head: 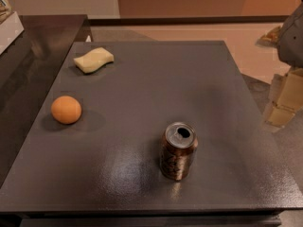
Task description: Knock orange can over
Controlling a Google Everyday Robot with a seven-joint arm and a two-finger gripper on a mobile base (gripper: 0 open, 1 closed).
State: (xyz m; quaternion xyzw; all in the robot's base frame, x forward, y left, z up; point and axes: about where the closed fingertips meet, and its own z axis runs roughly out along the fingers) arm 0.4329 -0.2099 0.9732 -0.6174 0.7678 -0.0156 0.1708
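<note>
The orange can [178,151] stands upright on the dark grey table [156,79], near the front edge and a little right of the middle. Its sides are coppery brown and its silver top with the drinking hole faces up. My gripper [283,98] hangs at the far right of the camera view, beyond the table's right edge, well to the right of the can and farther back. It is pale tan below a grey arm part [292,37] and is partly cut off by the frame. It touches nothing.
A round matte orange fruit [66,109] lies at the table's left. A pale yellow sponge [93,60] lies at the back left. A darker counter [28,56] adjoins the table on the left. Tan floor shows behind and to the right.
</note>
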